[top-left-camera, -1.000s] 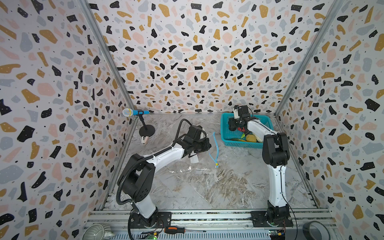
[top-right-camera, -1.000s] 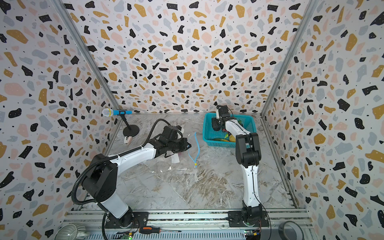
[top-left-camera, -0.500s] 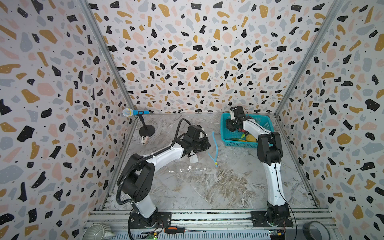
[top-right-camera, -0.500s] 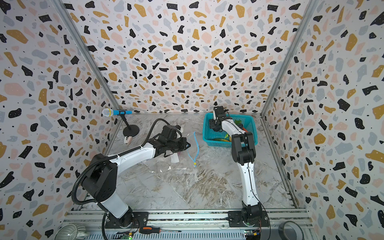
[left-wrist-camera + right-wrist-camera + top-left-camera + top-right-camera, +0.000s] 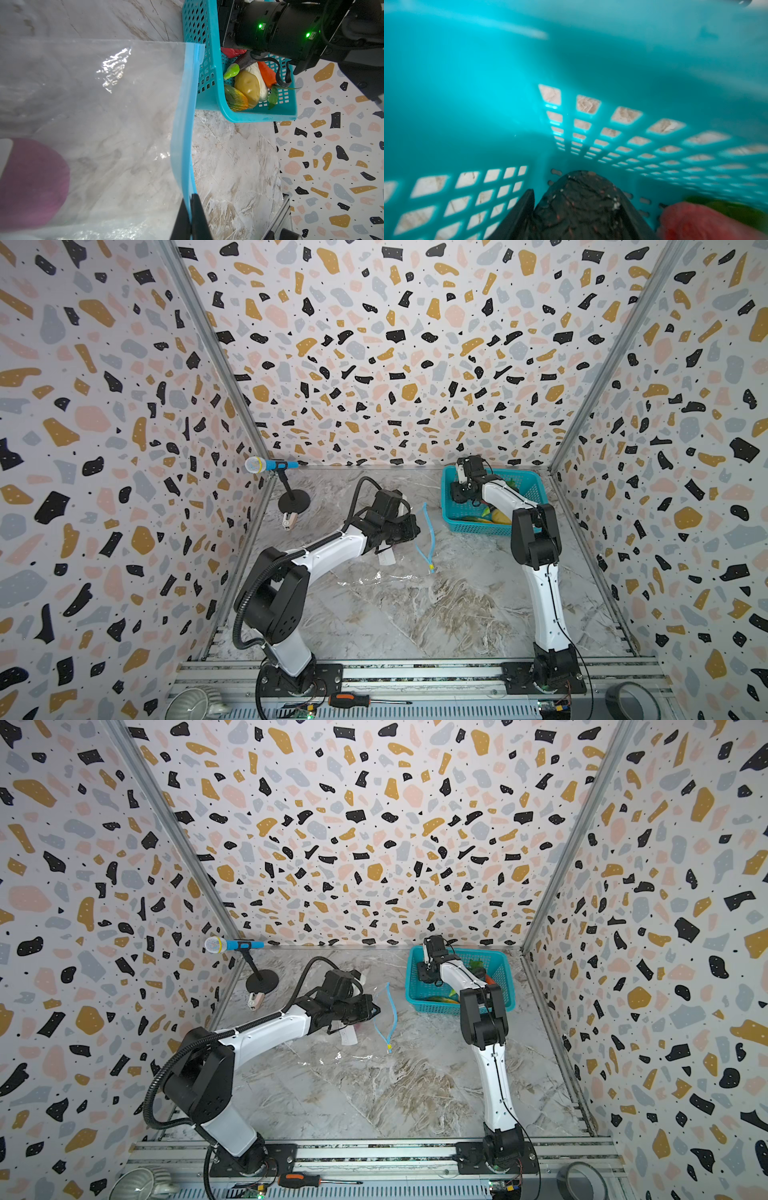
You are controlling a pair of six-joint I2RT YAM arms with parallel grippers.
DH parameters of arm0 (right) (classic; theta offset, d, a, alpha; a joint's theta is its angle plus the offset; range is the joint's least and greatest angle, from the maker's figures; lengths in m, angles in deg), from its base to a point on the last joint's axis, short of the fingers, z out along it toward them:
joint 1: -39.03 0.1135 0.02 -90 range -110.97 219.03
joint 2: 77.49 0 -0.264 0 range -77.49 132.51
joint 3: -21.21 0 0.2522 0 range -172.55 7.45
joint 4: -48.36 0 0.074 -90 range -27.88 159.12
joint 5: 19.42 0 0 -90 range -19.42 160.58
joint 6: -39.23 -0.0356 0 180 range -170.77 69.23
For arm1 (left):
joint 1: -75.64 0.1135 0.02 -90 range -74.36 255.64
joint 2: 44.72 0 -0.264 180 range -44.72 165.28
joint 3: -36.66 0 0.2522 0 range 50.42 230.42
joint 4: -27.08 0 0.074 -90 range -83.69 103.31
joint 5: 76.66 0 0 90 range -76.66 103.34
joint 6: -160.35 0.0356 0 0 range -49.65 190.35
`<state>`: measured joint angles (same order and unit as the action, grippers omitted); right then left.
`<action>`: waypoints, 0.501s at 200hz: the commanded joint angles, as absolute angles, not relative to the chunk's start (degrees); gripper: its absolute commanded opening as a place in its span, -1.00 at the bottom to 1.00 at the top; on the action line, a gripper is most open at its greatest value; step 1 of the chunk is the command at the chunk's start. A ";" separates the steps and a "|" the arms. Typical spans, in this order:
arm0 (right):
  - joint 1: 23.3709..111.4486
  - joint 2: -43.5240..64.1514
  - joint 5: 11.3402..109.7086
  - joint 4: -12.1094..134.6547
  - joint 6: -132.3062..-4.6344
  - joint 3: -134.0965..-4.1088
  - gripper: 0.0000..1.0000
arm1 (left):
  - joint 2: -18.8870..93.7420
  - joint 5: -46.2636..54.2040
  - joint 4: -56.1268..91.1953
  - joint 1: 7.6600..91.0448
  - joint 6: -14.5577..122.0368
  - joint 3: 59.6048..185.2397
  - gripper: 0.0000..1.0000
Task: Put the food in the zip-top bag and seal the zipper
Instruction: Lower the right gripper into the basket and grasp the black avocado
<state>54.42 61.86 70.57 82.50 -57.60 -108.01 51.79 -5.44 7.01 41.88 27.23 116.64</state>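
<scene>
Shifted since a second ago: right gripper (image 5: 459, 494), now at the far left corner inside the teal basket (image 5: 478, 526), elbow swung leftward with it. Left side unchanged.

Clear zip-top bag (image 5: 93, 104) between the arms, mouth edge held up off the marble table by the left gripper, toward the basket. Light-blue zipper (image 5: 182, 124) along that edge, yellow slider (image 5: 432, 570) at the near end. Blurred purple onion (image 5: 31, 182) seen through the plastic, next to the white label (image 5: 386, 558).

In the basket: yellow piece (image 5: 247, 89), orange carrot (image 5: 267, 74), white piece (image 5: 262, 87), red pepper (image 5: 232, 52), dark aubergine (image 5: 245, 61).

Jaws of left gripper (image 5: 190, 218) pressed together on the zipper. Right one: cannot tell, wrist view blurred.

Toy microphone (image 5: 266, 465) on its stand, far left, well apart.
</scene>
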 commanded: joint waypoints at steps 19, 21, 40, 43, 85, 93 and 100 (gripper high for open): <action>53.97 57.50 68.26 82.35 -58.84 -107.56 0.07 | 51.68 -5.12 7.76 42.25 27.26 116.02 -1.00; 53.97 57.42 68.28 82.28 -58.85 -107.48 0.07 | 51.69 -5.12 7.73 42.24 27.21 116.00 -1.00; 53.88 55.51 67.64 81.63 -58.86 -106.64 0.04 | 52.09 -5.20 7.87 42.24 27.05 116.42 -1.00; 53.81 55.16 67.45 81.37 -58.85 -106.46 0.03 | 52.15 -5.20 7.99 42.24 27.00 116.46 -1.00; 53.27 48.59 64.24 78.02 -59.28 -99.07 -0.01 | 52.62 -5.20 7.36 42.24 26.93 117.46 -1.00; 53.12 46.96 63.75 77.22 -59.40 -96.79 -0.02 | 52.79 -5.16 7.13 42.24 27.05 117.72 -1.00; 53.01 45.55 63.39 76.43 -59.61 -94.83 -0.02 | 52.85 -5.18 7.07 42.24 27.09 117.90 -1.00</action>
